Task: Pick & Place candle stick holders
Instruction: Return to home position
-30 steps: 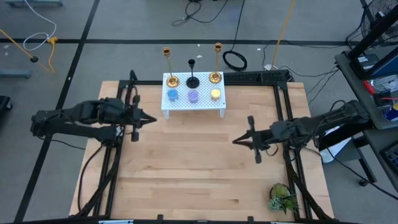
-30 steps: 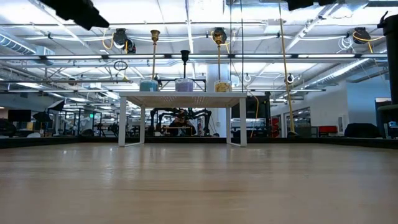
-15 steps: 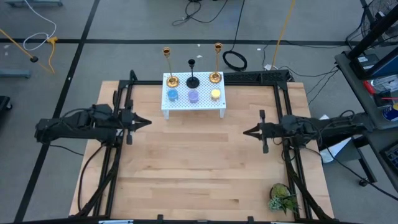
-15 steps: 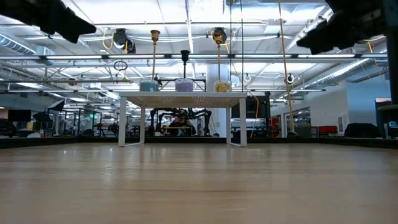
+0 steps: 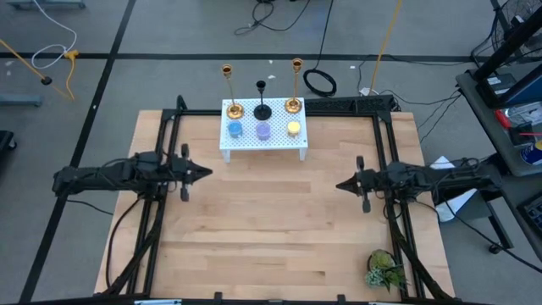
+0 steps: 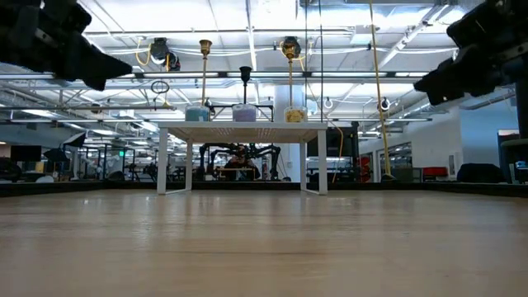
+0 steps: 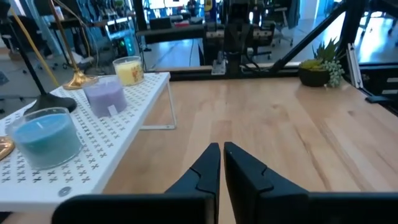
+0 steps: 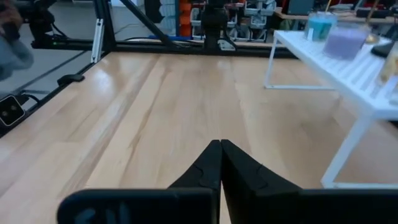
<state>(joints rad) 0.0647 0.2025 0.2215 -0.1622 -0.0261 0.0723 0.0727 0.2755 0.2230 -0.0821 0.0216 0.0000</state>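
Observation:
A small white perforated shelf (image 5: 263,140) stands at the table's far middle. On it stand two tall gold candle stick holders (image 5: 229,89) (image 5: 295,85), a shorter black one (image 5: 262,100), and blue (image 5: 235,129), purple (image 5: 263,130) and yellow (image 5: 293,128) cups. My left gripper (image 5: 207,172) is shut and empty at the table's left, near of the shelf. My right gripper (image 5: 340,184) is shut and empty at the right. The left wrist view shows the blue cup (image 7: 46,137), the purple cup (image 7: 106,98) and the yellow cup (image 7: 129,70).
A green plant sprig (image 5: 384,269) lies at the near right corner. Black frame rails (image 5: 391,152) run along the table's left and right sides. Bare wood lies between the two grippers, near of the shelf.
Both arms have come down. My left gripper has gone a little toward the near edge. My right gripper has gone toward the right edge. Both stay shut.

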